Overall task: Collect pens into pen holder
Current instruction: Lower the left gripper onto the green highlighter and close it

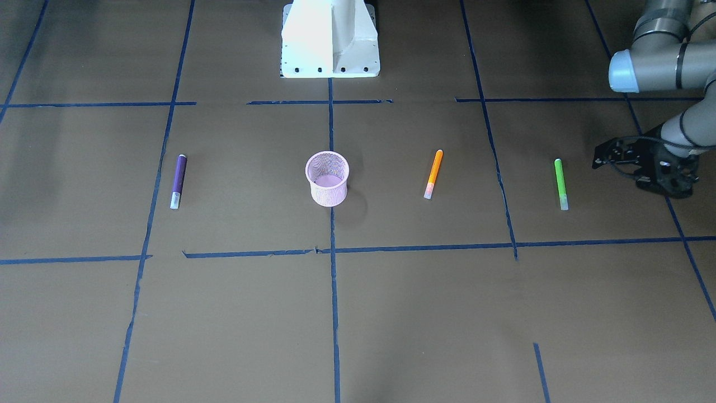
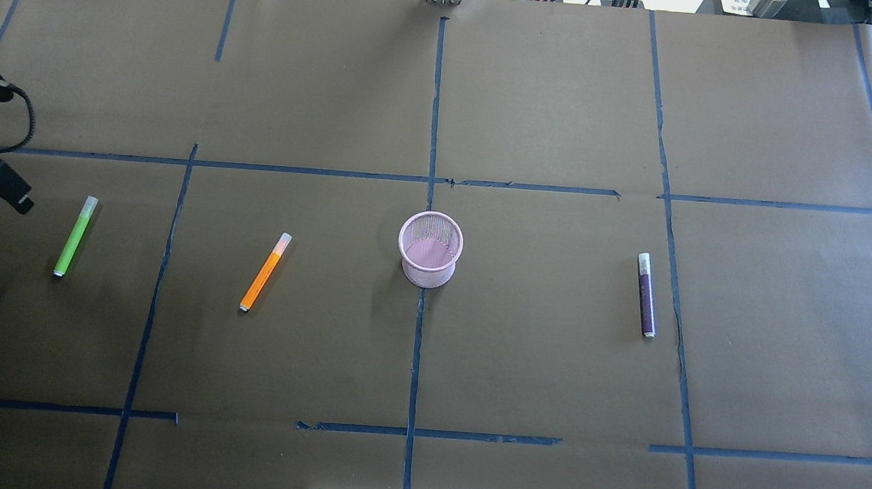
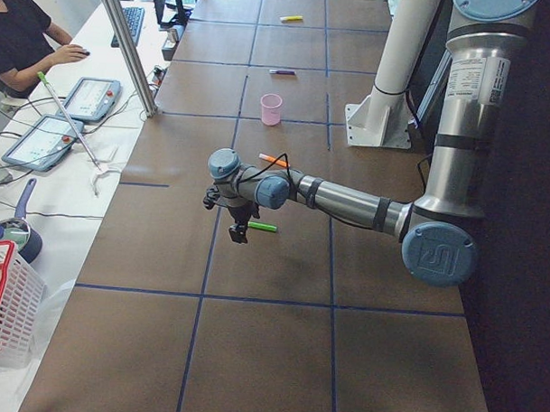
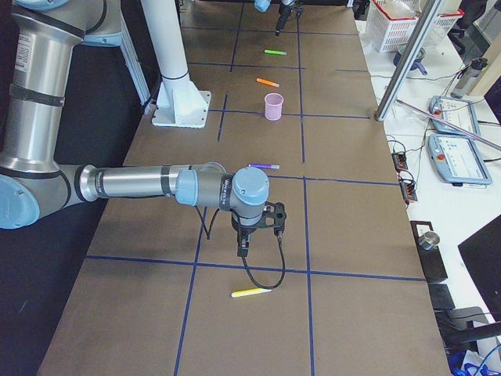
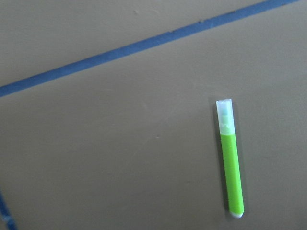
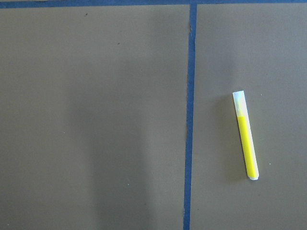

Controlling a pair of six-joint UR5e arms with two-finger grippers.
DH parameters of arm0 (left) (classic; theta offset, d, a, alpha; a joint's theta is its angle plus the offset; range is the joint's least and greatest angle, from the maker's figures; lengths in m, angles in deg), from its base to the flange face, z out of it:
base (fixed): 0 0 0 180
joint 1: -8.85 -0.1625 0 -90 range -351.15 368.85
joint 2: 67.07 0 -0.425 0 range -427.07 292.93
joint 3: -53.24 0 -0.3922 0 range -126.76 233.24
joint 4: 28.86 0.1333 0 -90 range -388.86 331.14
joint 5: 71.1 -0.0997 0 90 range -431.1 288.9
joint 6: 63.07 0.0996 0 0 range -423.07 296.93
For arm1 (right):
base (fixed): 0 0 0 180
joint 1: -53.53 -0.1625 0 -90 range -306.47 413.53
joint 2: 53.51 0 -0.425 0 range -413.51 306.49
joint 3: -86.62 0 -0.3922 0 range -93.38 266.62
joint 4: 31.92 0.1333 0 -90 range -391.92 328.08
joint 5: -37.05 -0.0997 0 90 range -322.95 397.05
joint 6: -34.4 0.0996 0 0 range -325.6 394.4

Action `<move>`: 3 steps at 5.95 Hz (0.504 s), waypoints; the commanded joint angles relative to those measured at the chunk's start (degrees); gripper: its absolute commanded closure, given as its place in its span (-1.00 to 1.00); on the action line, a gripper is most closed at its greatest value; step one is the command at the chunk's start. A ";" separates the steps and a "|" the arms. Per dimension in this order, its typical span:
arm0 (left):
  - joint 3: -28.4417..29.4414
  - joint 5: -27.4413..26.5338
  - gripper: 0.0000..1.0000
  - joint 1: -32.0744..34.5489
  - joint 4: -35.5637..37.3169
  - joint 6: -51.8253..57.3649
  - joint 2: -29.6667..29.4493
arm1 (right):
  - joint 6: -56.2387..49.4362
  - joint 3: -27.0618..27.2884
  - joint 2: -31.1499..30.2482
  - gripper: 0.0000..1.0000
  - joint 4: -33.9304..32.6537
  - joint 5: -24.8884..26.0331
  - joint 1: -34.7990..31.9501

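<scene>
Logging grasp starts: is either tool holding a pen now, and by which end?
Nothing is held. The green pen, orange pen, purple pen and yellow pen all lie on the table.

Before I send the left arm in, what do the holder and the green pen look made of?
The holder looks like pink painted wire mesh, likely metal: see-through weave, solid rim. The green pen looks like smooth plastic: opaque bright barrel, pale translucent cap end.
</scene>
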 commanded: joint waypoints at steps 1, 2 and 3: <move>4.19 -0.07 -1.00 -3.80 -0.03 -1.18 -3.34 | -0.02 -0.13 0.00 -1.00 -0.06 0.00 0.00; 5.78 -0.07 -1.00 -3.91 -0.03 -3.70 -4.75 | 0.06 -0.21 0.00 -1.00 -0.06 0.00 0.00; 5.88 0.01 -1.00 -3.91 -0.03 -7.03 -5.03 | 0.15 -0.13 0.00 -1.00 -0.06 0.00 0.00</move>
